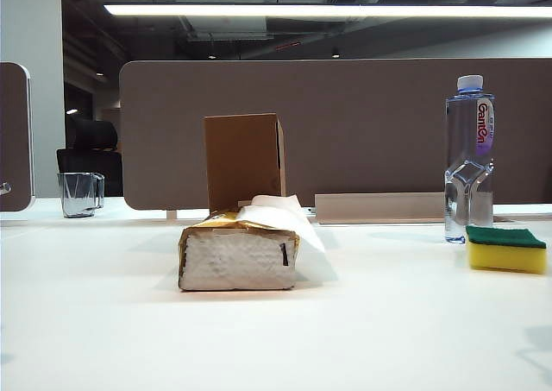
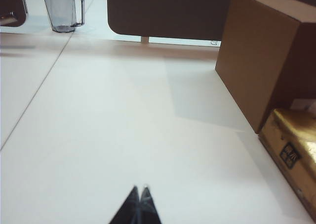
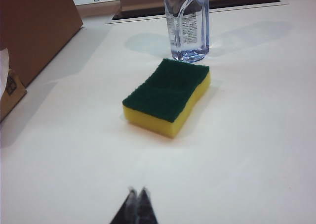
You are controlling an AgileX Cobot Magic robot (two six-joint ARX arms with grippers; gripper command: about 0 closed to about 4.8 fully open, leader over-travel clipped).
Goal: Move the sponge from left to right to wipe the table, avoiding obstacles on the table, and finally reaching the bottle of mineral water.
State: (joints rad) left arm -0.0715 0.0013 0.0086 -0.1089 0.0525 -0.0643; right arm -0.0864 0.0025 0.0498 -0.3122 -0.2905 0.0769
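Resting just beside the bottle (image 3: 186,23) at its 5 o'clock, the sponge (image 3: 167,95) looks delivered, so any careless sweep by the clenched, empty right end effector (image 3: 138,193) or left end effector (image 2: 139,192) could topple it.

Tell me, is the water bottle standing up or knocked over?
Standing up. The bottle is upright on the table, white cap on top.

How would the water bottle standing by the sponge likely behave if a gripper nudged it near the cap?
The water bottle is tall and narrow-footed, so a high push would probably tip it rather than slide it. Its clear plastic with a pinched waist may flex under a squeeze. It looks filled, so likely fairly heavy. Fallen, it could hit the sponge beside it. Both grippers, left and right, hover shut, apart.
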